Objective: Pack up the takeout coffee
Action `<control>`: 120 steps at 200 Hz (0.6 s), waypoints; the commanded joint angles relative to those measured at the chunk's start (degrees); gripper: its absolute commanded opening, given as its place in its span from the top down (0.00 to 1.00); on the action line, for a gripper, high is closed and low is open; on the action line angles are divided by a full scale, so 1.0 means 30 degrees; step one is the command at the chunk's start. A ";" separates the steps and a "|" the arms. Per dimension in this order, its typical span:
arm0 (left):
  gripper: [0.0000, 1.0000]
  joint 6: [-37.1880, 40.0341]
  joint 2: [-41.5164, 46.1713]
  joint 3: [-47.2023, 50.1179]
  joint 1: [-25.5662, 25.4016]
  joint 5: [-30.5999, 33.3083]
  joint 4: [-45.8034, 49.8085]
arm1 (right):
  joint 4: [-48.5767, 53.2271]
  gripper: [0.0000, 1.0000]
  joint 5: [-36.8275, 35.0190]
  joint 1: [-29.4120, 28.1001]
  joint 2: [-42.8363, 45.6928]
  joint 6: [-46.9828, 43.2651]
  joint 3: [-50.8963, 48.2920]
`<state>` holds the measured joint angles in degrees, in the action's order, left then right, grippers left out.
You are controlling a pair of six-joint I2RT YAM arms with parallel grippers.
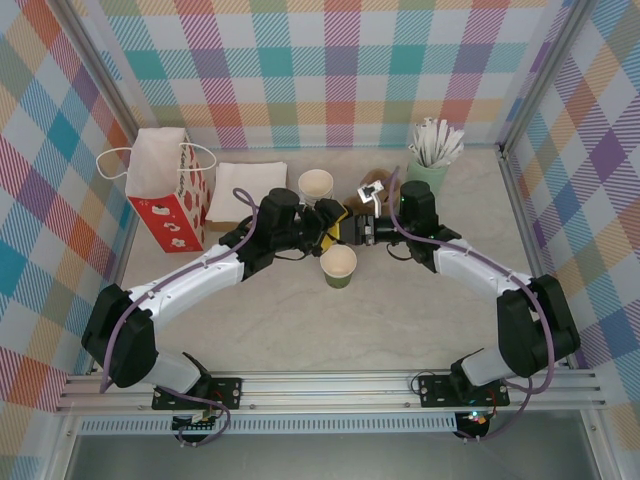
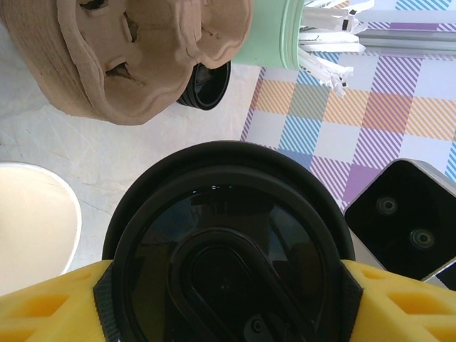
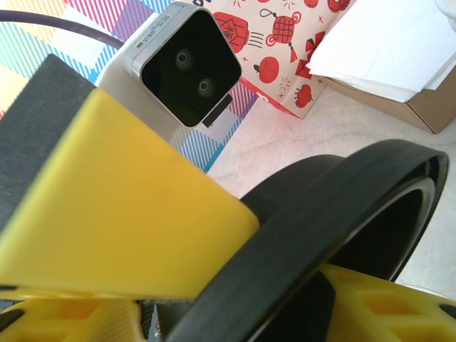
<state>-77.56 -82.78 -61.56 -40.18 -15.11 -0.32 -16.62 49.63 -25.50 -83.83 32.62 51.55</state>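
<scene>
The takeout coffee cup (image 1: 338, 266), small, dark green and cream inside, stands open at the table's middle with no lid on it. Just behind it the two grippers meet head to head. My left gripper (image 1: 335, 228) (image 2: 228, 299) is part open across the round black lid (image 2: 228, 249), one yellow finger (image 2: 57, 306) on each side of its rim. In the right wrist view the lid (image 3: 335, 206) runs edge-on and tilted between the fingers of my right gripper (image 3: 235, 317). The lower right finger (image 3: 385, 306) touches its rim. Whether the right jaws clamp it is unclear.
A brown pulp cup carrier (image 1: 375, 185) (image 2: 142, 57) lies behind, with another black lid (image 2: 206, 85) under its edge. A mint cup of white sticks (image 1: 430, 160) stands back right. A second cream-lined cup (image 1: 316, 185), white napkins (image 1: 240, 190) and a red-and-white paper bag (image 1: 165, 190) stand back left.
</scene>
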 commanded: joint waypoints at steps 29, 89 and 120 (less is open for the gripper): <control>0.29 0.0146 -0.0194 -0.0632 -0.0258 -0.0851 -0.0394 | -0.0471 0.48 0.0414 -0.0177 -0.0013 0.0059 0.0344; 0.30 0.1322 0.0017 -0.0843 -0.0268 0.0061 0.1414 | 0.1505 0.34 -0.0982 -0.0173 0.1531 -0.1184 -0.0203; 0.31 0.2444 0.0172 -0.1289 -0.0244 0.0948 0.3077 | 0.3547 0.26 -0.1980 -0.0129 0.2945 -0.2453 -0.0785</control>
<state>-74.30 -82.78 -63.02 -40.47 -14.68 3.40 -10.57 45.91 -25.61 -79.35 29.91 50.63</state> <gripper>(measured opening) 0.698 0.720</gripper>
